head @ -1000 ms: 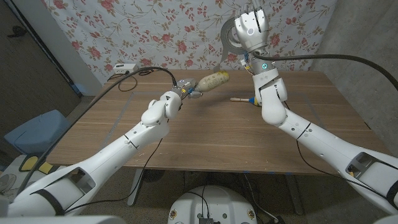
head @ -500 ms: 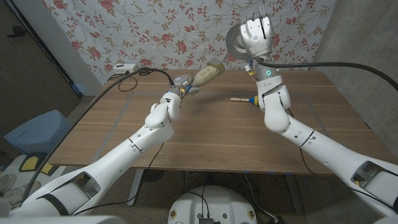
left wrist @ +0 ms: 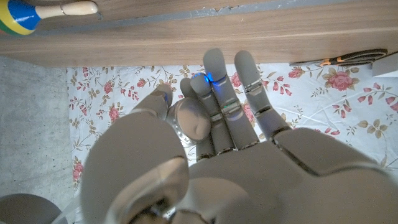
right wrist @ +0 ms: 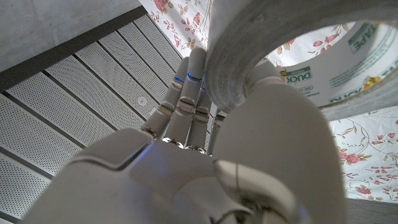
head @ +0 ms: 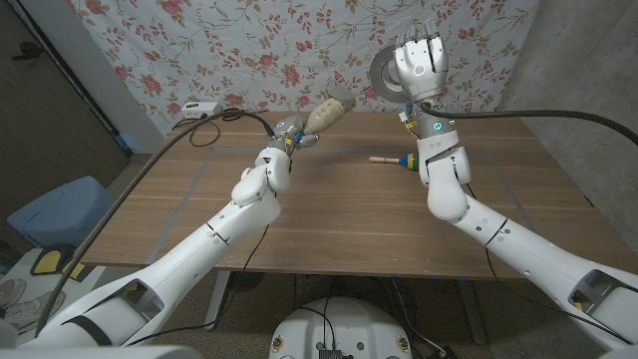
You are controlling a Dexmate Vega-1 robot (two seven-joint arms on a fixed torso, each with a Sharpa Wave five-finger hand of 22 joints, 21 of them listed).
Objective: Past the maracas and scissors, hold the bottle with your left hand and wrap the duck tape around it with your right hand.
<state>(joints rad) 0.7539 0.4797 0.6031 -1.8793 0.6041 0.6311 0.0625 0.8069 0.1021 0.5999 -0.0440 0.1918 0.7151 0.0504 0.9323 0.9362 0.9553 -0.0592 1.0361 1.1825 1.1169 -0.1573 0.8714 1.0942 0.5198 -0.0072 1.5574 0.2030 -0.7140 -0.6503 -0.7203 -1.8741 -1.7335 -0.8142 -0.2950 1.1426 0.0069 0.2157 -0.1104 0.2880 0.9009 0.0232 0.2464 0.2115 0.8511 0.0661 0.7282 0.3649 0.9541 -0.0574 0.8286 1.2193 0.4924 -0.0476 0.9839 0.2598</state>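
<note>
Your left hand (head: pixel 287 141) grips the bottle (head: pixel 327 113) aloft, your right hand (head: pixel 420 66) holds the tape roll (head: pixel 381 72), partly hidden behind it

bottle (head: pixel 327 113) left — tape (head: pixel 383 73) right

Left wrist view: bottle (left wrist: pixel 194 121) mostly hidden behind the left hand (left wrist: pixel 217 155); maraca (left wrist: pixel 43 10) and scissors (left wrist: pixel 339 60) cut by the frame edges. Right wrist view: duck tape (right wrist: pixel 298 56) roll cropped, label print partly readable only.
</note>
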